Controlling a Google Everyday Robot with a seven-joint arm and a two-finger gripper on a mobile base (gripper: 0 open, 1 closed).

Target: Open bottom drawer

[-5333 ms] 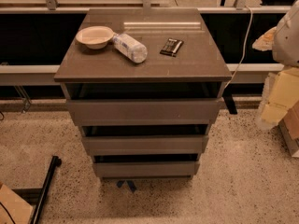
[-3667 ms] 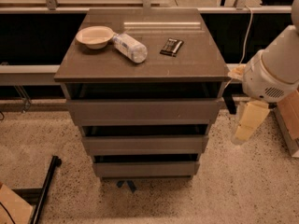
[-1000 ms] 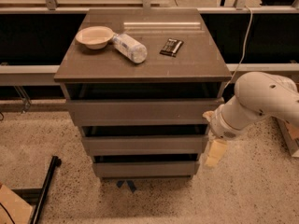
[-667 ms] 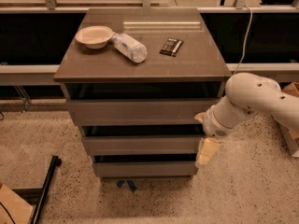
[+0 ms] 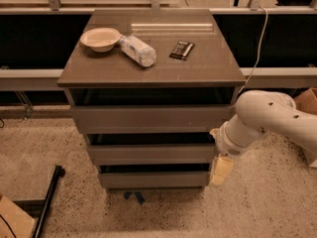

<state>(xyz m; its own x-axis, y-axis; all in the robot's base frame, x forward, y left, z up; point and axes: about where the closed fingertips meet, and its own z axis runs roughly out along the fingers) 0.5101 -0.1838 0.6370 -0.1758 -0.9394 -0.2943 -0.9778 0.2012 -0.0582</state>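
A grey-brown cabinet (image 5: 148, 76) with three stacked drawers stands in the middle of the camera view. The bottom drawer (image 5: 152, 179) is the lowest and narrowest, with a flat handleless front, and sits pushed in. My white arm reaches in from the right. The gripper (image 5: 221, 169) hangs pointing down beside the right end of the bottom drawer's front, close to its right corner.
On the cabinet top lie a beige bowl (image 5: 100, 37), a plastic bottle on its side (image 5: 138, 50) and a dark snack bar (image 5: 182, 49). A black pole (image 5: 47, 202) and cardboard lie on the speckled floor at left. A box (image 5: 307, 103) stands at right.
My arm has swung in from the far right and lowered, bringing the gripper down and left to the right edge of the lower drawers. The drawers have not moved.
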